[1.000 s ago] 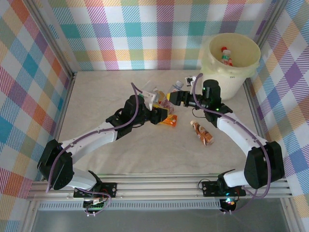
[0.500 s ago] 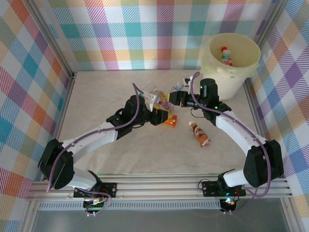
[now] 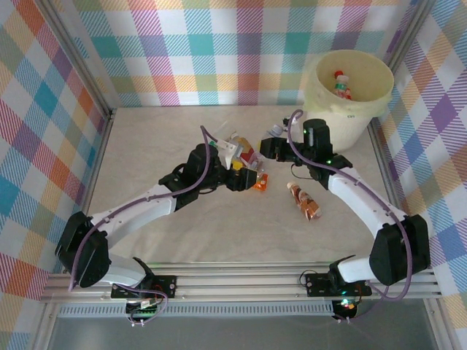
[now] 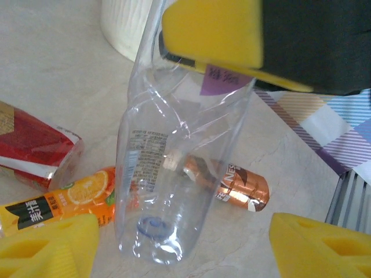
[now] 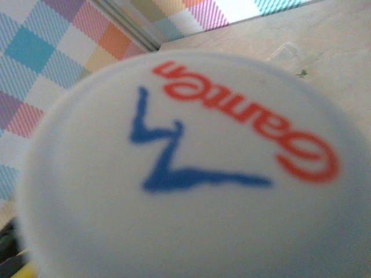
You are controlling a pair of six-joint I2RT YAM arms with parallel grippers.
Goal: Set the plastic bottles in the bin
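Note:
A clear plastic bottle stands tilted between my left gripper's yellow fingers, which are wide apart and clear of it. My right gripper is shut on the bottle's upper part, its yellow pad pressed to it. The bottle's white cap with a red and blue logo sits close to the right wrist camera. An orange juice bottle, a copper-brown bottle and a red-labelled one lie on the table. The cream bin at the back right holds a bottle.
Both grippers meet mid-table just left of the bin, with the orange bottle under them and the brown bottle to the right. Checked walls enclose the table. A metal rail runs along the near edge.
My left gripper has opened and let go of the clear bottle. My right gripper has shut on it.

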